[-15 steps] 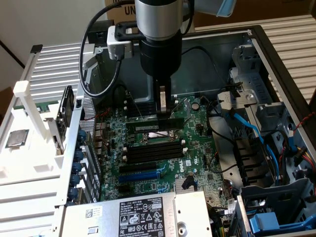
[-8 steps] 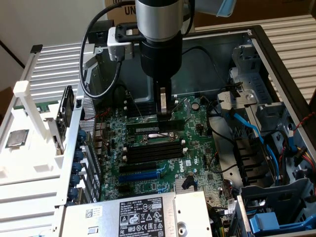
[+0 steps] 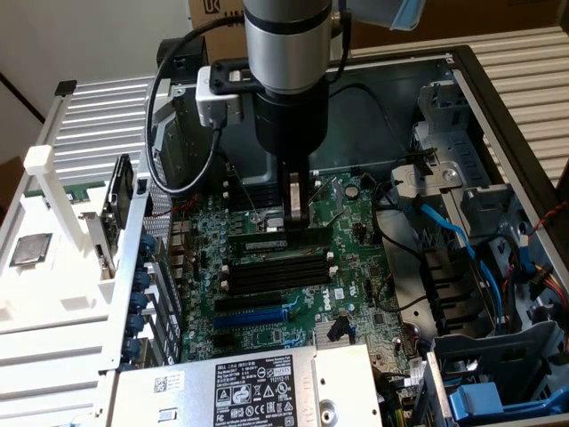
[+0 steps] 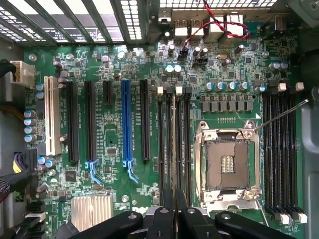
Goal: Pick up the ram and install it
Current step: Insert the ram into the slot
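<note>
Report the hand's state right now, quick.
Hand: closed, holding the ram edge-on at the black memory slots.

My end effector [image 4: 174, 195] is matt black, my arm's sleeve [image 3: 284, 44] satin brushed metal; the motherboard [image 4: 114, 134] is matt, its slots [image 4: 144, 119] smooth black plastic.

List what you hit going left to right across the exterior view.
Square chip on the white rack → gripper at the ram, over the motherboard → blue cable → red wires by the case edge.
</note>
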`<action>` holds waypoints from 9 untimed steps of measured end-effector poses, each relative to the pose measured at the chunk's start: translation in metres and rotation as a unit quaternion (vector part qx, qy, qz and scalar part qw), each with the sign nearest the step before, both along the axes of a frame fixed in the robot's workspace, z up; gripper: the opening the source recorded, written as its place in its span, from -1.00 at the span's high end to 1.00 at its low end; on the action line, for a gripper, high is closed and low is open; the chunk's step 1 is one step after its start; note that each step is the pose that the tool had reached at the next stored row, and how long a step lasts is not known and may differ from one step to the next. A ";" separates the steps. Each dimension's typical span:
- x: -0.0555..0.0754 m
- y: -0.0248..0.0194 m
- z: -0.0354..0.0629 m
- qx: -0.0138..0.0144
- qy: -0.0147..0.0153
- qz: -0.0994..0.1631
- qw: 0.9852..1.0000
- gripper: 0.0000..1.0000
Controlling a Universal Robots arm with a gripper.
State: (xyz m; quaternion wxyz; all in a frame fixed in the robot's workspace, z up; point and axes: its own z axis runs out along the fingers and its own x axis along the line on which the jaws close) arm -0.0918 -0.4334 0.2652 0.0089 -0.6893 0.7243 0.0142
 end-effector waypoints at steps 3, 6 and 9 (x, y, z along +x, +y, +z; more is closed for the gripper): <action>-0.002 -0.0001 -0.0025 0.000 0.000 0.002 1.000 0.76; -0.003 -0.0001 -0.0062 0.000 0.000 0.006 1.000 0.76; -0.003 -0.0003 -0.0073 0.000 0.000 0.010 1.000 0.76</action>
